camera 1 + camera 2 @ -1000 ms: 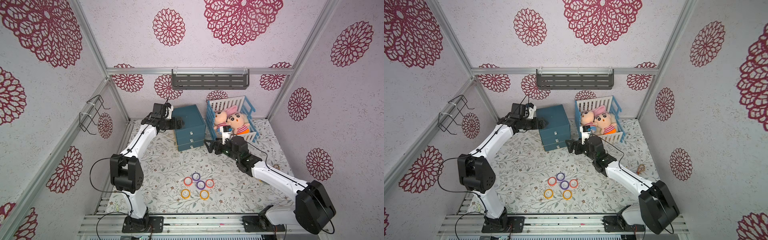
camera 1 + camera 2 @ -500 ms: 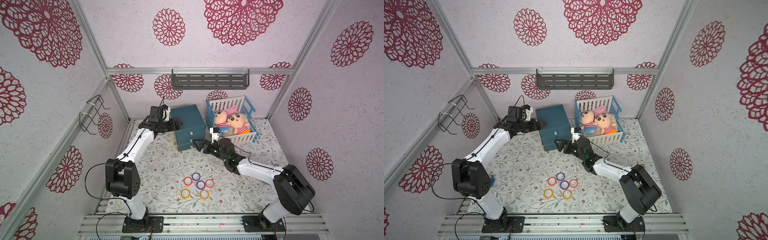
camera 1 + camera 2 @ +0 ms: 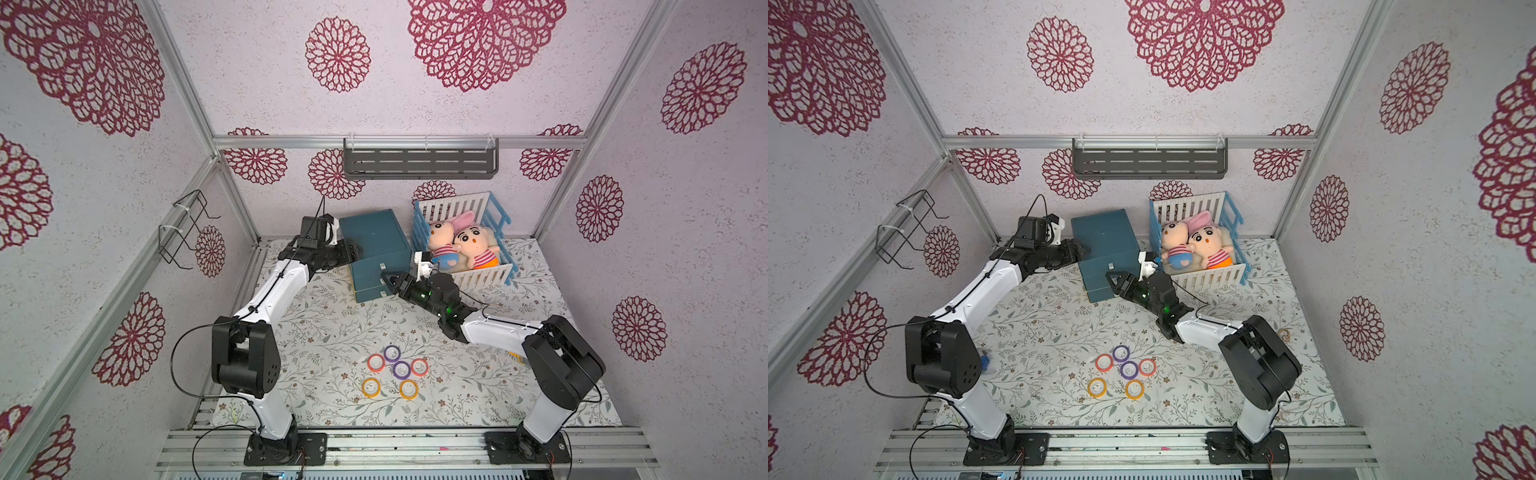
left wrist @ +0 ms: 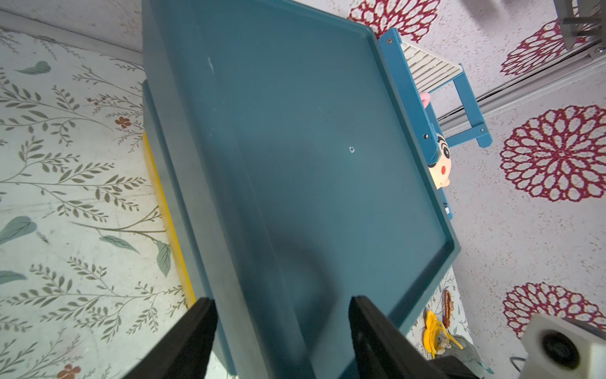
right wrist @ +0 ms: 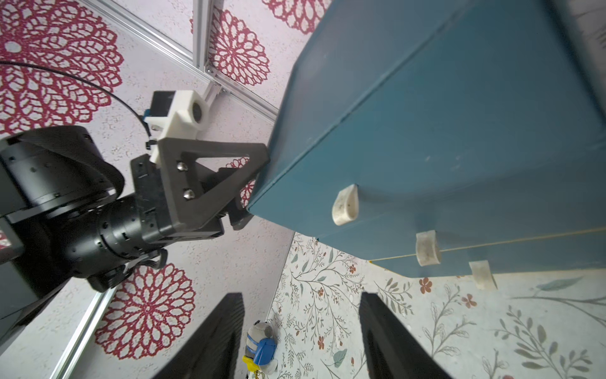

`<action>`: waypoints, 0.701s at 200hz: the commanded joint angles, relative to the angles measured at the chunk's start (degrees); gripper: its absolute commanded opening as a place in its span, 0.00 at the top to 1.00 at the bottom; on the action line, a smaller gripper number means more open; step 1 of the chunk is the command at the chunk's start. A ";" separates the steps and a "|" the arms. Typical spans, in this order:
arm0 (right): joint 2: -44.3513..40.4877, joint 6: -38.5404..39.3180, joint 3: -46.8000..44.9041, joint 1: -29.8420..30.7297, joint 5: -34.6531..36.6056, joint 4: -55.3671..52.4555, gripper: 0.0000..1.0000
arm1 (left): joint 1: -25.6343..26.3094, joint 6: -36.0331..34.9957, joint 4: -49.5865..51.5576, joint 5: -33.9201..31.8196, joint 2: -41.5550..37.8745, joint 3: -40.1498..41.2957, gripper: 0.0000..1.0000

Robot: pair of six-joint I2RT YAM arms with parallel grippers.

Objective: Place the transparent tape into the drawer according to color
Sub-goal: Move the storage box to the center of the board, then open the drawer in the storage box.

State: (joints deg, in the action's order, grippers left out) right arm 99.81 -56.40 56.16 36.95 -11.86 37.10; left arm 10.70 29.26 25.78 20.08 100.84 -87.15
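Low at centre in both top views, six transparent tape rolls (image 3: 401, 369) lie unsorted on the mat (image 3: 324, 332); left gripper (image 3: 354, 252) and right gripper (image 3: 387, 279), jaws apart, empty, sit at the shut drawers (image 3: 376, 275) above.

Lab robot cell: aluminium frame (image 3: 291, 142), flower-print wall panels (image 3: 249, 62), arms (image 3: 270, 291) bolted to base rail (image 3: 395, 442).

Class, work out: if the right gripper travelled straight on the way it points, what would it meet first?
The right gripper would most likely meet the teal drawer cabinet first, at its front near the pale handles; which drawer is unclear.
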 commanded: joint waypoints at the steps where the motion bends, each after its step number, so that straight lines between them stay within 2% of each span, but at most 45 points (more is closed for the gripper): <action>1: 1.04 -3.35 2.52 0.32 0.25 3.94 0.41 | -0.50 0.25 -1.73 0.40 -0.73 0.93 0.33; 59: 4.72 -7.87 4.89 0.09 1.43 4.82 0.50 | -0.51 0.62 -2.04 1.50 -0.70 1.20 0.37; 140: 7.89 -9.89 8.73 -1.24 2.71 3.64 0.58 | -0.49 0.61 -2.23 2.33 -0.82 1.49 0.40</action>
State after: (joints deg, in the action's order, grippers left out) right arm 107.11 -65.10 62.57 36.45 -10.35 39.16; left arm 10.59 30.09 25.08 21.63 100.84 -86.24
